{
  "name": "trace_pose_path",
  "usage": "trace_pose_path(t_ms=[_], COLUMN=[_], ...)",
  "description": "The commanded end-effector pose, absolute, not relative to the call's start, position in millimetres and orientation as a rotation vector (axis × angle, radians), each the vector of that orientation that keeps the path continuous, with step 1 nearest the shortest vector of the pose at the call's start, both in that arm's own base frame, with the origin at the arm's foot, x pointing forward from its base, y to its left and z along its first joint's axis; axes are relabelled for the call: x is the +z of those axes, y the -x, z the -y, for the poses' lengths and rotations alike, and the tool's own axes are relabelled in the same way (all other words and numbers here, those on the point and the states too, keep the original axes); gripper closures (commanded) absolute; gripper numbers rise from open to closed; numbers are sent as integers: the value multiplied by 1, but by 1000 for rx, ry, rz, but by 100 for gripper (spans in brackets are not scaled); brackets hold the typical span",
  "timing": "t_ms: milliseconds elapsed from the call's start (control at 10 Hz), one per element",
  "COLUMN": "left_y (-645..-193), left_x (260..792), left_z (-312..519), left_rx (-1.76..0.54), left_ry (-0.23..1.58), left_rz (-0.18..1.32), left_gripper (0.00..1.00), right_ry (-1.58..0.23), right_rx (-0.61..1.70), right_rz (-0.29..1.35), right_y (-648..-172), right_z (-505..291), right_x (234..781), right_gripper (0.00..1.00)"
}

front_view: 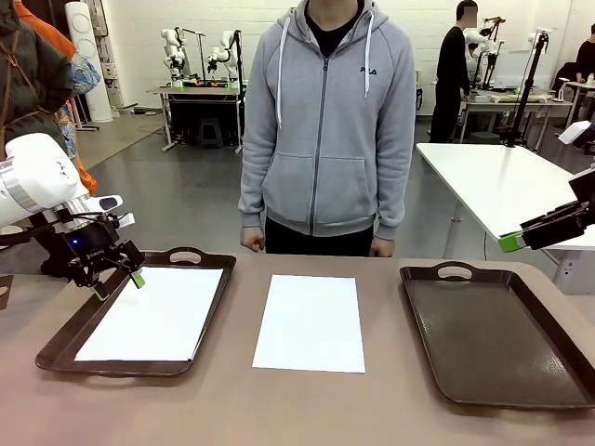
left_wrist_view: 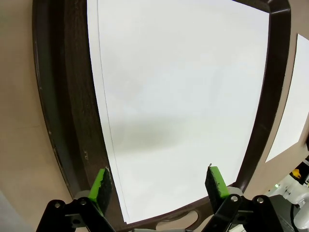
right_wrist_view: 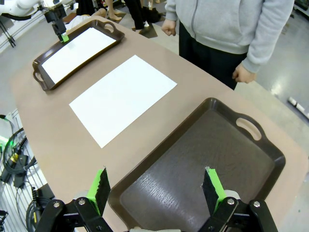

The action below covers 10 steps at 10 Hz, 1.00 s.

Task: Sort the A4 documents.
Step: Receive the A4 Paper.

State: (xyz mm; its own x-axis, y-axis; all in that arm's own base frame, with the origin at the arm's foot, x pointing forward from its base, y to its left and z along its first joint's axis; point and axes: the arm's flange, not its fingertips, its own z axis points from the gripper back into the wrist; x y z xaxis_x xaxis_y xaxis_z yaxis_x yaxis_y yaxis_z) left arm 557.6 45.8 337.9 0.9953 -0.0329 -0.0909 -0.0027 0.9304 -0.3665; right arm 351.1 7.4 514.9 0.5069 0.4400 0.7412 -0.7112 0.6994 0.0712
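Observation:
At least two white A4 documents lie in the left brown tray (front_view: 65,336) (left_wrist_view: 67,116) (right_wrist_view: 41,77). Another A4 document (front_view: 310,321) (right_wrist_view: 123,96) lies flat on the table's middle, its edge also in the left wrist view (left_wrist_view: 292,111). My left gripper (front_view: 117,282) (left_wrist_view: 159,186) (right_wrist_view: 63,35) hovers open just above the far left corner of the left tray's sheets, nothing between its fingers. My right gripper (front_view: 509,243) (right_wrist_view: 157,191) is open, raised above the empty right tray (front_view: 493,334) (right_wrist_view: 203,159).
A person in a grey hoodie (front_view: 325,121) (right_wrist_view: 231,24) stands at the table's far edge, hands (front_view: 253,240) hanging just behind it. A white table (front_view: 502,181) stands at the back right. Cables (right_wrist_view: 14,159) hang off the table's side.

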Motion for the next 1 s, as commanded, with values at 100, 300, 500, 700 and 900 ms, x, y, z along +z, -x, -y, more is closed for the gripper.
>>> trace_pose_path(t_ms=[100, 300, 500, 700, 900], left_y=[-560, -560, -560, -570, -572], left_x=[338, 338, 338, 348, 409], left_z=[-47, -47, -47, -22, 0], left_rx=[-26, -26, -26, -66, -132], left_ry=[369, 369, 369, 249, 102], left_rz=[-86, -86, -86, -178, -105], left_gripper=[0, 0, 0, 0, 0], right_ry=[-413, -413, -413, -413, -413], right_rx=[720, 720, 720, 720, 720], right_rz=[765, 765, 765, 765, 765], right_y=[-352, -352, -352, -352, -352], right_z=[-7, -7, -7, -7, -7], right_x=[513, 513, 513, 513, 513], right_gripper=[0, 0, 0, 0, 0])
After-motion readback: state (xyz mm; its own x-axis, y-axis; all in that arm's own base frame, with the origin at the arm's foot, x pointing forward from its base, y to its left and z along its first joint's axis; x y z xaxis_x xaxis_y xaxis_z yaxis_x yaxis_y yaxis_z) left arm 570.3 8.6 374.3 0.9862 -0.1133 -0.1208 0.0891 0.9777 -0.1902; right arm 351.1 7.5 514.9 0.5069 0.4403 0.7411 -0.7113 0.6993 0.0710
